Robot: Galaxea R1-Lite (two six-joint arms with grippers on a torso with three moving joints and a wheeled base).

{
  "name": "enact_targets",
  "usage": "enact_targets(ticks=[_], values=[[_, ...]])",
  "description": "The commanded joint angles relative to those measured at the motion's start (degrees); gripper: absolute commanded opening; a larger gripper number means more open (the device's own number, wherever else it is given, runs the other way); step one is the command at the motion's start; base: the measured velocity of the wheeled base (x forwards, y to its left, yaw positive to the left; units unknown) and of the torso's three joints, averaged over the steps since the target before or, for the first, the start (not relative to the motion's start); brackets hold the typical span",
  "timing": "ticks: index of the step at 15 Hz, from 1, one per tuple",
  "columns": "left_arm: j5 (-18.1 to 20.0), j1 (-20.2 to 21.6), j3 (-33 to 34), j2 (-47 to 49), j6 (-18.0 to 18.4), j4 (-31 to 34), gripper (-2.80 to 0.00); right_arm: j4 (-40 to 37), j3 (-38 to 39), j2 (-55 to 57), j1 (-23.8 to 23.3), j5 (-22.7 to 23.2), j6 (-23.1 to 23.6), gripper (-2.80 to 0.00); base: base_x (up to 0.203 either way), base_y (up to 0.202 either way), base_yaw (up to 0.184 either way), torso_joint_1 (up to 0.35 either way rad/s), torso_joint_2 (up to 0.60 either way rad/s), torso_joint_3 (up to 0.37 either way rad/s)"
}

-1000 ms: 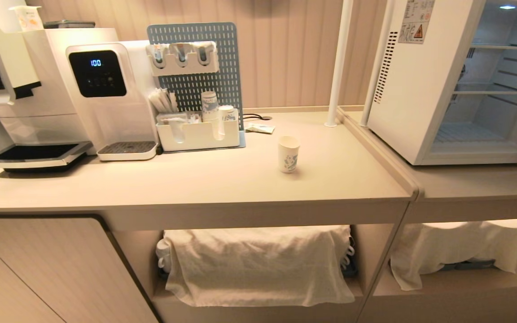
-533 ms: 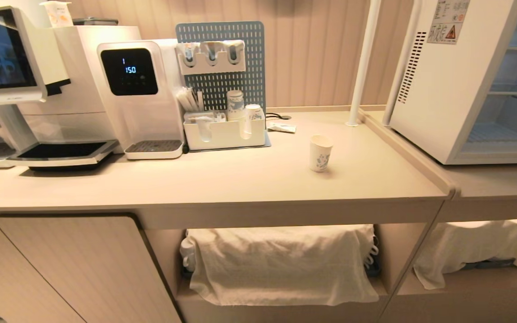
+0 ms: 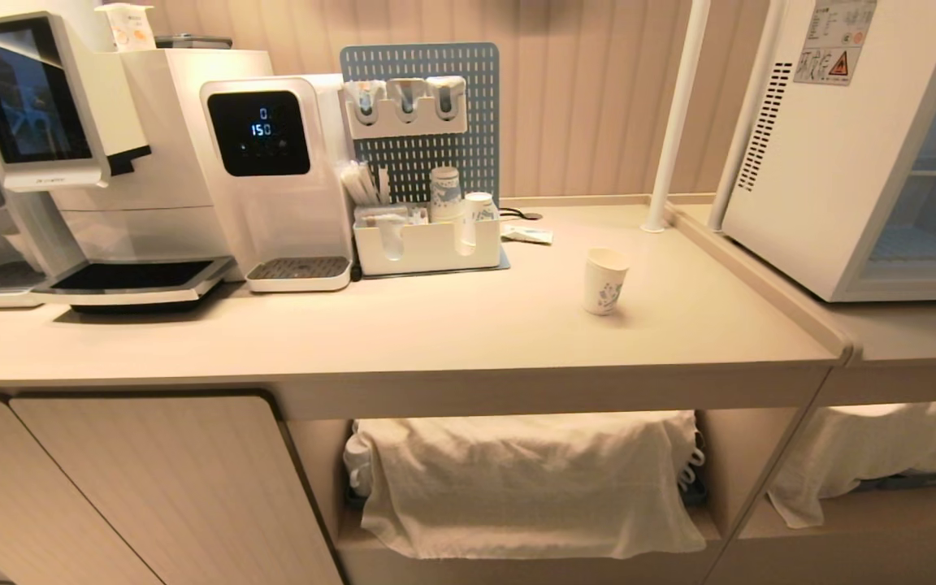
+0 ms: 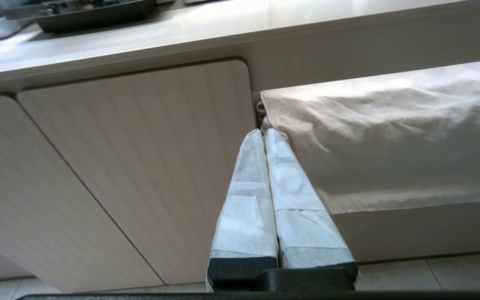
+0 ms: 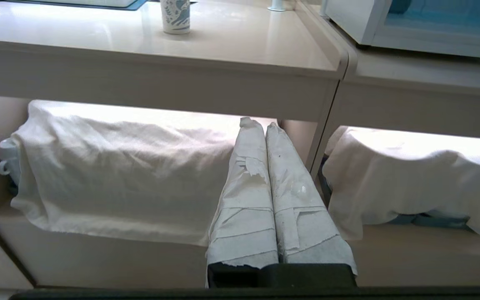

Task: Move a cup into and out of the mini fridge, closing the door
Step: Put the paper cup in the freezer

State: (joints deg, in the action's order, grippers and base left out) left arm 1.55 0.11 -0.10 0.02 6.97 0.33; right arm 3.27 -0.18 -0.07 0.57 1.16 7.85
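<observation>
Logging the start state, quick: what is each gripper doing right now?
Left gripper: fingers shut, empty, parked low in front of the cabinet door.
Right gripper: fingers shut, empty, parked low below the counter; the cup stands untouched above.

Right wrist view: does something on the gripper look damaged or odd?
Yes. The white wrapping on the right gripper is torn and peeling in flakes along the fingers. The fingers are pressed shut and hold nothing.
</observation>
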Motion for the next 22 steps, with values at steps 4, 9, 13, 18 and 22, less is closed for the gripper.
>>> enact_targets(ticks=[4,9,13,18,22], values=[[0.23,0.07,-0.07,0.06,0.13,-0.24,-2.8,-0.1,0.01,-0.01,0.04,0.07,0.06,-2.8,0.19,0.001,-0.001,-0.001,0.01,0.001],[-0.23,0.07,0.1,-0.02,-3.74,-0.21,-2.8,-1.82,-3.85,0.34,0.04,-0.01,0.03,-2.8,0.095,0.0,0.001,0.002,0.0,0.002],[-0.76,0.07,0.1,-0.02,-4.51,-0.24,-2.8,-20.23,-35.43,15.52,0.26,0.54,-0.82,-2.8,0.0,0.0,0.0,0.0,0.0,0.0],[-0.76,0.07,0.1,-0.02,-4.6,-0.33,-2.8,-38.66,-66.49,54.46,3.4,6.68,-7.86,-2.8,0.0,0.0,0.0,0.0,0.0,0.0],[-0.76,0.07,0.1,-0.02,-4.6,-0.33,-2.8,-45.25,-79.57,78.28,10.05,10.77,-17.62,-2.8,0.0,0.0,0.0,0.0,0.0,0.0]])
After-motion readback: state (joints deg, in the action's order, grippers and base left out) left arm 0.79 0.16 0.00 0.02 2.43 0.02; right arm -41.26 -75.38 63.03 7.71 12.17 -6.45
